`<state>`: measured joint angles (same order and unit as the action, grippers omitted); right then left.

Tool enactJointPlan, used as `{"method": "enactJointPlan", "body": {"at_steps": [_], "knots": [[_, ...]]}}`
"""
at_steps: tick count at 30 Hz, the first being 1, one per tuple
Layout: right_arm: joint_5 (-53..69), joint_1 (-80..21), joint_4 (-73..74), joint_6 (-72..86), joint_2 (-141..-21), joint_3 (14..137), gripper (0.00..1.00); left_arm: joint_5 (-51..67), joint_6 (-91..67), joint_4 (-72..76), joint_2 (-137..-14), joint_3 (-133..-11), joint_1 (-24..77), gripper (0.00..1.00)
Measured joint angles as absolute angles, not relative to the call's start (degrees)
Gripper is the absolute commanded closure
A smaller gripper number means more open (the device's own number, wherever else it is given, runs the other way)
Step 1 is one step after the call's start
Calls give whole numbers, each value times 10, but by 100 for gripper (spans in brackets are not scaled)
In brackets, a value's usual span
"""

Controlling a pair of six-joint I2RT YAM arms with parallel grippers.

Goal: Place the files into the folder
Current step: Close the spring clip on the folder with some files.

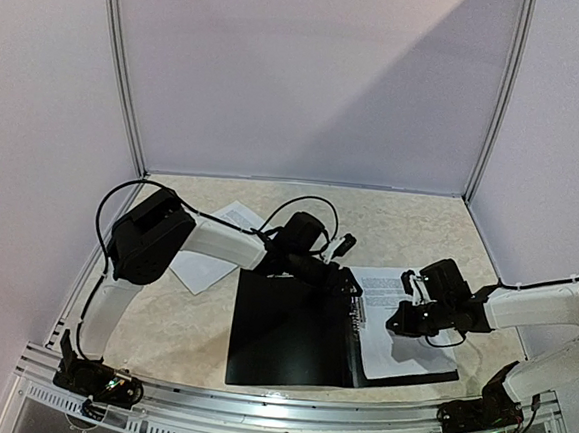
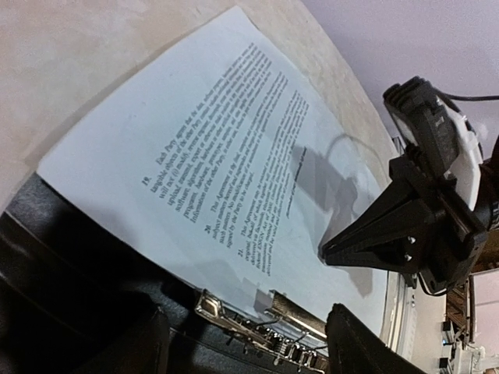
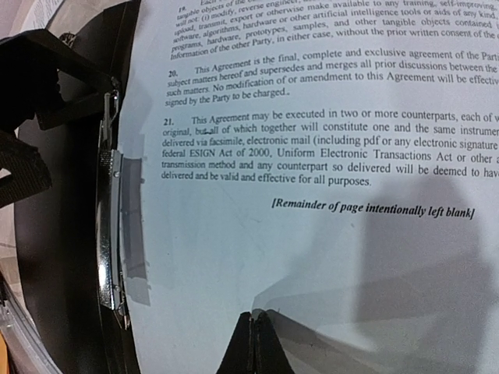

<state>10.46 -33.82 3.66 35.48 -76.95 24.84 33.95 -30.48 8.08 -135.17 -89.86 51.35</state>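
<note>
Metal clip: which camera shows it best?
Right wrist view: the metal clip runs sharp beside the page. Left wrist view shows part of it, low down. Top view: too small to tell.

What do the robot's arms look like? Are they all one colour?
No, two colours. The left arm and the right arm are smooth white tubes joined by chunky black blocks. Thin black cables loop off them. The left end effector and the right end effector are black. The right one looks like a pointy triangle with tiny screws.
</note>
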Motion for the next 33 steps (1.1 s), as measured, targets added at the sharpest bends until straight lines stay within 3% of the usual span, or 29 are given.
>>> {"method": "enactJointPlan", "body": {"at_steps": [9, 33], "knots": [[117, -337, 1, 357, -793, 249, 100, 383, -321, 108, -1357, -899, 514, 37], [121, -337, -1, 360, -798, 253, 100, 379, -314, 78, -1302, -879, 517, 38]]}}
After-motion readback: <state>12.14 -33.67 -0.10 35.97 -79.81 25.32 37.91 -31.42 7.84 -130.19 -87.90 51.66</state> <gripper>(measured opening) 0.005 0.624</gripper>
